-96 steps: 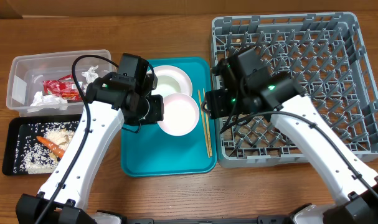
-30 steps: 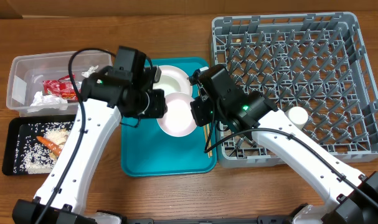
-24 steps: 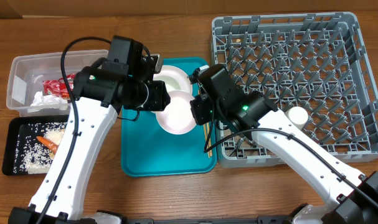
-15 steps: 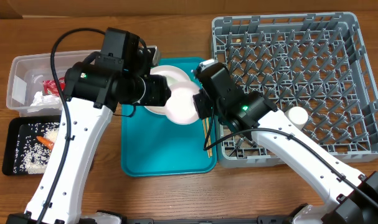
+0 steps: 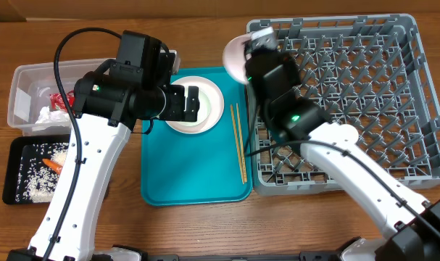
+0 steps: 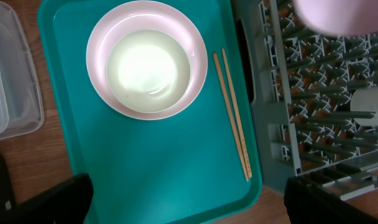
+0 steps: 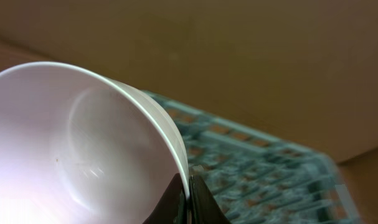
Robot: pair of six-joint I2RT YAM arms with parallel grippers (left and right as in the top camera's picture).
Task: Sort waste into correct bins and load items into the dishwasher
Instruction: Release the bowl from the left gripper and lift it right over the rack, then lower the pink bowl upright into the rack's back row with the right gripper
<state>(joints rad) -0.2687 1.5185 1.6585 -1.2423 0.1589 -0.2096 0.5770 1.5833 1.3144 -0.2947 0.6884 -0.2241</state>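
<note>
My right gripper (image 7: 189, 186) is shut on the rim of a white bowl (image 7: 83, 143), holding it tilted in the air over the far-left corner of the grey dishwasher rack (image 5: 364, 87). In the overhead view that bowl (image 5: 236, 54) shows just past the rack's edge. My left gripper (image 5: 192, 103) stands open and empty above the teal tray (image 5: 191, 174). A white plate (image 6: 114, 102) lies below it with a second bowl (image 6: 147, 62) in its middle. The chopsticks (image 6: 232, 112) lie along the tray's right side. A small white cup (image 6: 369, 102) rests in the rack.
At the left stand the clear tub (image 5: 24, 90), with a red wrapper (image 5: 64, 101) and tissues (image 5: 49, 116), and the black tray (image 5: 13, 174), with rice scraps and a carrot piece (image 5: 53, 165). The right arm's body crosses the rack's near-left part.
The left gripper opened wide and let go of the bowl. The right gripper carried that bowl up off the teal tray to the rack's far-left corner.
</note>
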